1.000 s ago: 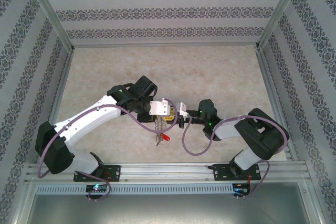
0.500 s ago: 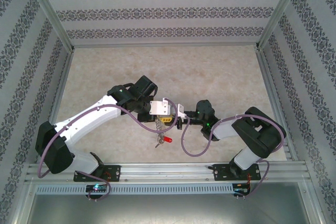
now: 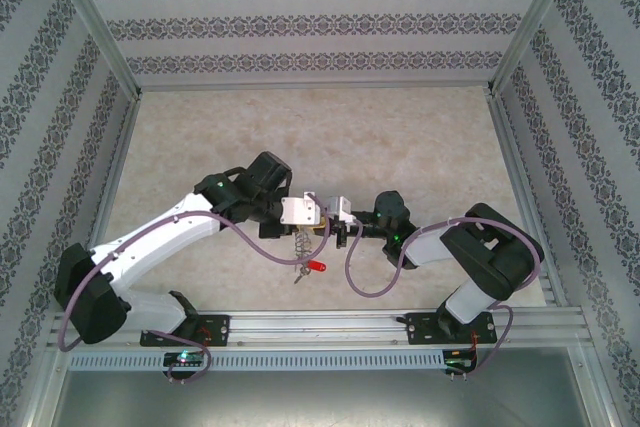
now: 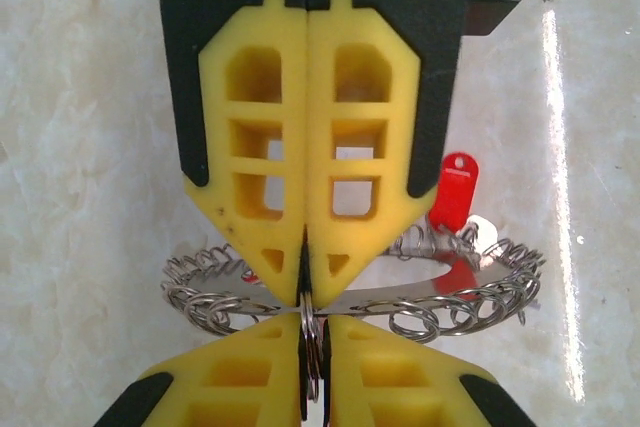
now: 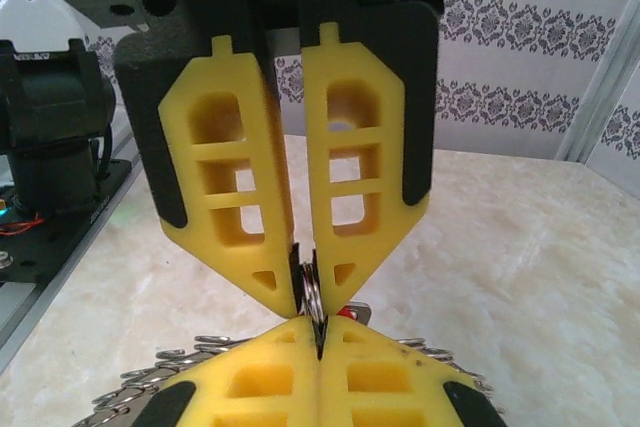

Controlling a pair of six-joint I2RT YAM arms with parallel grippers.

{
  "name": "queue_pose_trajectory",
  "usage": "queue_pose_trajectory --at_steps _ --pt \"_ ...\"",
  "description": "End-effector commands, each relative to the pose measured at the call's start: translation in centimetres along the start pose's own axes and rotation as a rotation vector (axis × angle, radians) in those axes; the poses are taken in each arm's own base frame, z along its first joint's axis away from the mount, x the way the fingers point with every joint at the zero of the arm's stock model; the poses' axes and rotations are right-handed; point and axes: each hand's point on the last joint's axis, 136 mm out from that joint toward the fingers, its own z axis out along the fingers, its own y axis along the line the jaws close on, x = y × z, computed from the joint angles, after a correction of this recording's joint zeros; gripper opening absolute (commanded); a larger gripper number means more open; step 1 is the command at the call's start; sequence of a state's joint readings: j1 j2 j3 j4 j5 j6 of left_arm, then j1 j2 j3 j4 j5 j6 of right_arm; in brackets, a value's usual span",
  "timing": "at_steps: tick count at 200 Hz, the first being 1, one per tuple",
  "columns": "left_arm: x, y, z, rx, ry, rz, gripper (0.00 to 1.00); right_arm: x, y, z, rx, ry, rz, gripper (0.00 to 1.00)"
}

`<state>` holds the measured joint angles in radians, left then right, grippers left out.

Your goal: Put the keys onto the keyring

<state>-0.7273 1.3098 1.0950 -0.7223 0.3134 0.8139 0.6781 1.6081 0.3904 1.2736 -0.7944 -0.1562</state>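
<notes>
The keyring [image 4: 450,293], a flat silvery band fringed with small wire loops, hangs well above the table between the two arms [image 3: 299,245]. A flat red tag dangles from its far side [image 3: 318,267]. My left gripper [image 4: 305,292] is shut, its yellow tips nipping the ring's band. My right gripper [image 5: 310,292] meets it tip to tip, shut on a small split ring [image 4: 313,357] of the keyring. In the top view the left gripper [image 3: 320,226] and the right gripper [image 3: 336,229] touch over the near middle of the table.
The beige marbled table [image 3: 330,137] is fenced by metal posts and patterned walls [image 3: 310,22]. A rail [image 3: 320,327] with both arm bases runs along the near edge. Purple cables [image 3: 360,277] loop beside the grippers.
The right gripper has closed on the small ring. The left arm's elbow has swung down toward the near left, and the grippers with the keyring have shifted slightly nearer.
</notes>
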Motion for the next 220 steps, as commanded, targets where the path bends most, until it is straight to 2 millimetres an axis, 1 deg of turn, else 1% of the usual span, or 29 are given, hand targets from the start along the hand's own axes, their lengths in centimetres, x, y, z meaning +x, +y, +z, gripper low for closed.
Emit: queue_pose_trajectory --at_steps 1,19,41,80,114,122,132,147,164,171,176,198,220 --pt "-1.1 0.2 -0.7 -0.025 -0.108 -0.007 0.15 -1.0 -0.2 -0.6 0.004 -0.053 -0.009 0.0" --pt "-0.9 0.3 -0.5 -0.034 -0.134 -0.029 0.2 -0.9 0.0 -0.7 -0.004 -0.052 -0.008 0.0" --pt "-0.8 0.5 -0.1 -0.025 -0.165 -0.067 0.2 -1.1 0.1 -0.8 0.001 -0.056 -0.017 0.0" --pt "-0.8 1.5 -0.3 -0.061 -0.217 -0.111 0.21 -1.6 0.2 -1.0 -0.001 -0.065 -0.025 0.0" --pt "-1.2 1.4 0.1 -0.041 -0.249 -0.126 0.2 -1.5 0.3 -0.9 -0.006 -0.064 -0.025 0.0" --pt "-1.3 1.4 0.2 -0.046 -0.257 -0.127 0.18 -1.5 0.4 -0.9 -0.007 -0.064 -0.027 0.0" --pt "-1.4 1.4 0.3 -0.045 -0.265 -0.126 0.12 -1.6 0.4 -0.8 -0.008 -0.065 -0.028 0.0" --pt "-1.3 1.4 0.2 -0.039 -0.262 -0.123 0.0 -1.5 0.3 -0.8 -0.007 -0.064 -0.027 0.0" --pt "-1.1 1.4 -0.3 -0.037 -0.228 -0.103 0.0 -1.2 0.1 -1.0 0.01 -0.054 -0.022 0.0" --pt "-1.0 1.5 -0.6 -0.041 -0.214 -0.091 0.0 -0.9 -0.1 -1.0 0.021 -0.047 -0.02 0.13" --pt "-0.9 1.4 -0.7 -0.035 -0.2 -0.085 0.0 -0.8 -0.2 -1.0 0.027 -0.043 -0.021 0.18" --pt "-0.3 0.6 -1.2 0.018 -0.137 -0.057 0.0 0.0 0.0 -0.9 0.02 -0.006 -0.004 0.19" --pt "-0.3 0.0 -1.5 0.074 -0.11 -0.053 0.0 0.0 0.1 -0.5 0.009 0.008 -0.007 0.2"
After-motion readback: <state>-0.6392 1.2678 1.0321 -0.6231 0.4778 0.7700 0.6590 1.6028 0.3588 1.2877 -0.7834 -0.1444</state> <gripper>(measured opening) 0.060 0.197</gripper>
